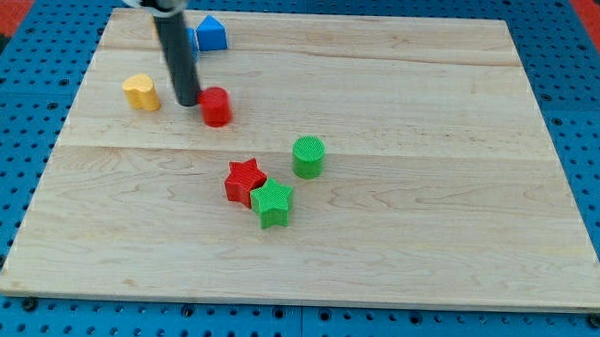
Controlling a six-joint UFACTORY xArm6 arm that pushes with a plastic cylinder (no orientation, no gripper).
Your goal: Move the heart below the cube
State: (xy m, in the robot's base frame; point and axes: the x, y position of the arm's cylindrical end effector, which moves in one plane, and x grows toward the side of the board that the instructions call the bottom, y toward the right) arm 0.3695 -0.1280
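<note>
A yellow heart (141, 91) lies at the board's upper left. My tip (188, 102) rests on the board just right of the heart, a small gap away, and close against the left side of a red round block (217, 107). A blue block (213, 32), with a pointed top, sits near the view's top edge. A second blue block (193, 37) beside it is mostly hidden behind my rod, so I cannot make out its shape.
A red star (244, 180) and a green star (273, 204) touch each other near the board's middle. A green cylinder (308, 156) stands just up and right of them. The wooden board (427, 243) lies on a blue pegboard.
</note>
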